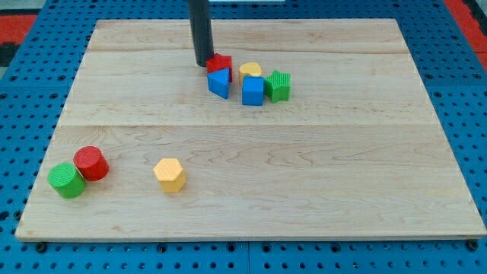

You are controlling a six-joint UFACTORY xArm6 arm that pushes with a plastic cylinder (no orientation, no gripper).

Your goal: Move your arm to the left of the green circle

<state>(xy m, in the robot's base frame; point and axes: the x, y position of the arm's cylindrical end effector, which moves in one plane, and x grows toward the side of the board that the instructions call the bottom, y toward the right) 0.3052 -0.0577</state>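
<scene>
Currently, camera view: my tip (203, 62) down on wooden board (251, 205), holding nothing, touching or just beside red block (220, 62) in upper cluster with blue block (220, 83), blue cube (253, 90), yellow block (250, 71), green block (278, 86). Green circle (66, 180) bottom-left, against red cylinder (91, 163); yellow hexagon (169, 175) nearby.
</scene>
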